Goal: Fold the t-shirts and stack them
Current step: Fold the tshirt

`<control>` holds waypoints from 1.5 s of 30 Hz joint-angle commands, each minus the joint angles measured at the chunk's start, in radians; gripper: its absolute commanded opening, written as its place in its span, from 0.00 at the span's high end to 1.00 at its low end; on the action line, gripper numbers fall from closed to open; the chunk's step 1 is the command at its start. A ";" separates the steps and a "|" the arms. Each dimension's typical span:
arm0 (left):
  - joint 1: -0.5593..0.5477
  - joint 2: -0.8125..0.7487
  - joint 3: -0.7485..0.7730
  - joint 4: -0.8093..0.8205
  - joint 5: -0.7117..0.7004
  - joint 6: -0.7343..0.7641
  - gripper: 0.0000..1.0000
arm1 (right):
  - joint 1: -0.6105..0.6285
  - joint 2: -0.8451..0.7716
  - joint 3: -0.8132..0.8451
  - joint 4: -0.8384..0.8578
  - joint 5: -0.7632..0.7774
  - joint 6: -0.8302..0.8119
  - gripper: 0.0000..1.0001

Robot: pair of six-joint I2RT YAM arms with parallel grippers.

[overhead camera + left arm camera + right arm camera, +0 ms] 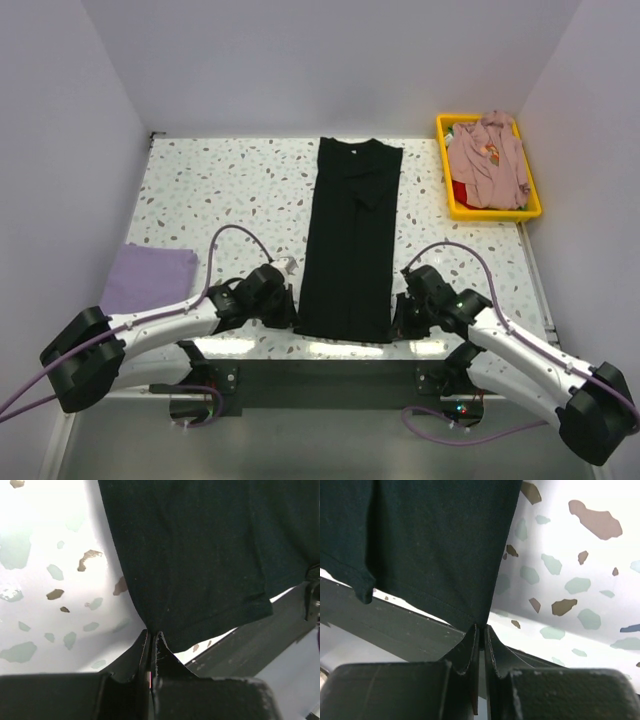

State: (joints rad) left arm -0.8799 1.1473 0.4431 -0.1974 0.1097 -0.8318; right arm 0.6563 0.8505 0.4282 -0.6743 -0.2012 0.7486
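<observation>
Black t-shirt (350, 230) pinched by left hand (151, 633), right hand (481, 628).

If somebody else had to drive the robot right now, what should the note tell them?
Left claw: shut on the near left corner of the black t-shirt.
Right claw: shut on its near right corner.
It lies sleeves-in, a long strip mid-table; lavender t-shirt folded at left; pink t-shirt in the yellow bin.
Left to do: fold black crosswise, stack it, then pink.
</observation>
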 commanded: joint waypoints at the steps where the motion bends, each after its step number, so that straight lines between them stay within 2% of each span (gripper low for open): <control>1: -0.010 -0.041 -0.017 -0.019 0.036 -0.032 1.00 | 0.005 -0.031 0.027 -0.061 -0.023 0.017 0.96; 7: -0.011 -0.020 -0.008 0.026 0.015 -0.010 1.00 | 0.006 -0.007 0.030 0.021 0.011 0.012 0.98; 10: -0.005 0.008 0.068 0.009 -0.036 0.014 1.00 | 0.006 0.013 0.095 0.053 0.058 0.011 0.98; 14: 0.015 0.083 0.212 -0.008 -0.085 0.049 1.00 | 0.005 0.077 0.213 0.065 0.198 -0.005 0.98; 16: 0.039 0.132 0.267 0.006 -0.084 0.057 1.00 | 0.003 0.129 0.282 0.087 0.268 -0.009 0.98; 20: 0.082 0.216 0.351 0.029 -0.071 0.062 1.00 | -0.027 0.226 0.371 0.146 0.310 -0.020 0.98; 27: 0.197 0.383 0.485 0.091 -0.050 0.082 1.00 | -0.187 0.404 0.471 0.283 0.220 -0.052 0.99; 45: 0.367 0.771 0.900 0.104 0.033 0.128 1.00 | -0.399 0.808 0.688 0.455 0.097 -0.086 1.00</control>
State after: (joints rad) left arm -0.5396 1.8877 1.2526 -0.1387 0.1051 -0.7368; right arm 0.2836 1.6310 1.0588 -0.2913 -0.0666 0.6727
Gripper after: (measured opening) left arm 0.029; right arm 0.062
